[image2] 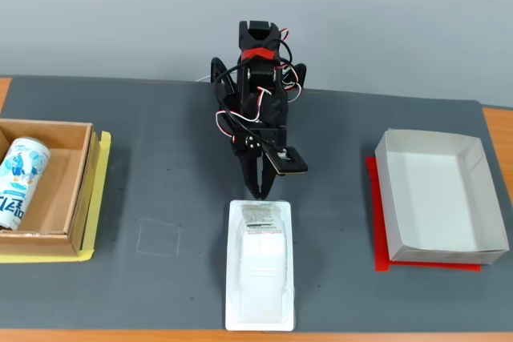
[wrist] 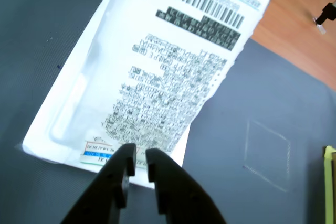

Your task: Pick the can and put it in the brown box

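In the fixed view the can (image2: 20, 182), white with blue print, lies on its side inside the brown box (image2: 80, 190) at the table's left edge. My gripper (image2: 260, 191) is far from it, at the table's middle, pointing down over the far end of a white flat tray package (image2: 259, 278). The wrist view shows the black fingers (wrist: 140, 156) almost together, only a thin slit between them and nothing held, just above the package's printed label (wrist: 157, 77). The can doesn't show in the wrist view, but the box's edge does, at the right.
A white paper box (image2: 473, 198) stands on a red sheet (image2: 377, 222) at the right. A yellow sheet (image2: 100, 198) lies under the brown box. A faint chalk square (image2: 158, 238) marks the grey mat left of the package.
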Controlling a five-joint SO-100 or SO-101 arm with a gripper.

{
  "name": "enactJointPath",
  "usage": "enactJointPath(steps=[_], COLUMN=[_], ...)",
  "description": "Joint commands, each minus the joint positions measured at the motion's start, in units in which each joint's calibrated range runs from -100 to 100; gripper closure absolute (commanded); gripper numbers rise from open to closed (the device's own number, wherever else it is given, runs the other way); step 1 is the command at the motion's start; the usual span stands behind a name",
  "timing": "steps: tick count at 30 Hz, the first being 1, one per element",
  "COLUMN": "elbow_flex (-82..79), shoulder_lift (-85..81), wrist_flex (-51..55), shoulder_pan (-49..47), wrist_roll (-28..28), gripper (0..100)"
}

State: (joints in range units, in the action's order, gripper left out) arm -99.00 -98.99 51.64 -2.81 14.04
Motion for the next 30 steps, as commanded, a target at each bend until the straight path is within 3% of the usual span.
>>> enactJointPath(steps=[1,5,9,30], elbow_flex=[0.54,3.8,6.24,6.88], shoulder_lift=[-0.84,-0.84,-0.84,-0.34], wrist_flex=[4.47,13.23,22.08,22.77], shoulder_pan=[-0.2,-2.39,-3.04,-2.55], wrist_roll=[-3.2,-9.87,-13.16,-13.78], gripper=[98,98,98,98])
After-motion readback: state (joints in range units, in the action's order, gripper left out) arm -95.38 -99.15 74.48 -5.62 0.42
